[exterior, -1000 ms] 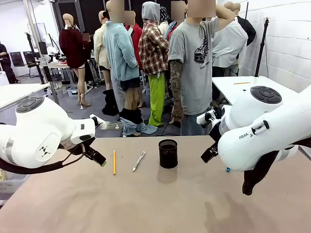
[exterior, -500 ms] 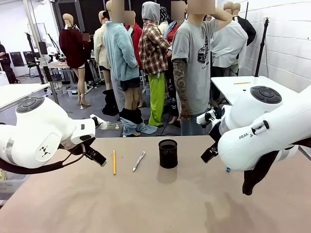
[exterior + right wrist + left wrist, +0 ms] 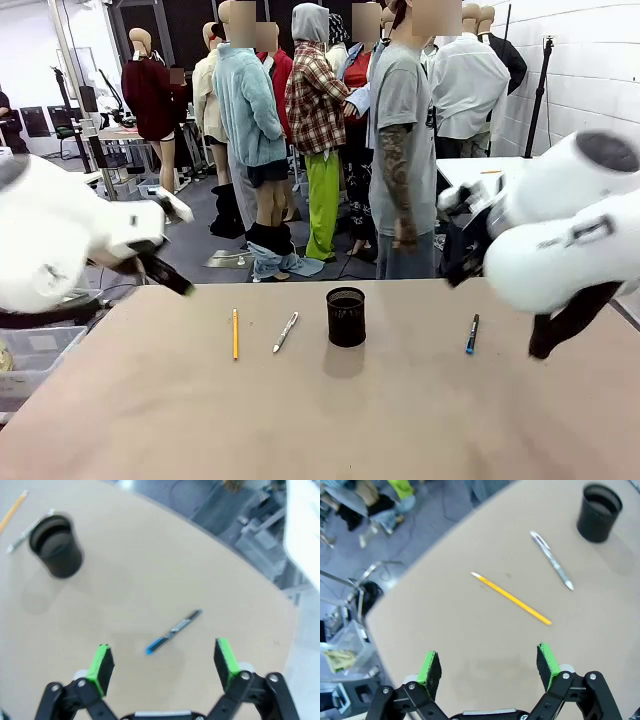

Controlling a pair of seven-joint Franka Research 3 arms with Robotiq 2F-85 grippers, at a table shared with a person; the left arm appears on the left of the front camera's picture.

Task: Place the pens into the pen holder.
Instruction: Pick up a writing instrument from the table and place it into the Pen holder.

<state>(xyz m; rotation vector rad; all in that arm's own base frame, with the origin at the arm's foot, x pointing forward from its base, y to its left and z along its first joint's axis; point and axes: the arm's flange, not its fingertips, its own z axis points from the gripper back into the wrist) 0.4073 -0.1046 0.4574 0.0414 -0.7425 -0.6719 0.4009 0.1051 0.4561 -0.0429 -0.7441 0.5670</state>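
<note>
Black mesh pen holder point(image 3: 346, 317) upright near mid-table, mouth up, interior a dark well from the front and from above; contents not to be told. All pens outside it, flat on the table point(image 3: 320, 430). To its left, the silver pen point(image 3: 286, 332), slanted and near the holder. Farther left, the yellow pencil point(image 3: 235, 333), apart from the pen and lying nearly straight away from the robot. To the holder's right, well apart, a blue pen point(image 3: 472, 334) with a dark end.

Left wrist view: left gripper point(image 3: 490, 662) above bare tabletop, green pads spread wide, clamped on nothing; pencil and silver pen ahead of the pads, holder at the top corner. Right wrist view: right gripper point(image 3: 162, 662) likewise spread wide and holding nothing, blue pen just ahead between the lines of the two pads, holder farther off at upper left. Front view: both white arms blurred at the table's sides.

Tabletop tan and matte. At the far edge, a person point(image 3: 402, 150) in a grey T-shirt, side-on; dressed mannequins behind, a white table point(image 3: 480, 172) at right, grey floor point(image 3: 190, 230).
</note>
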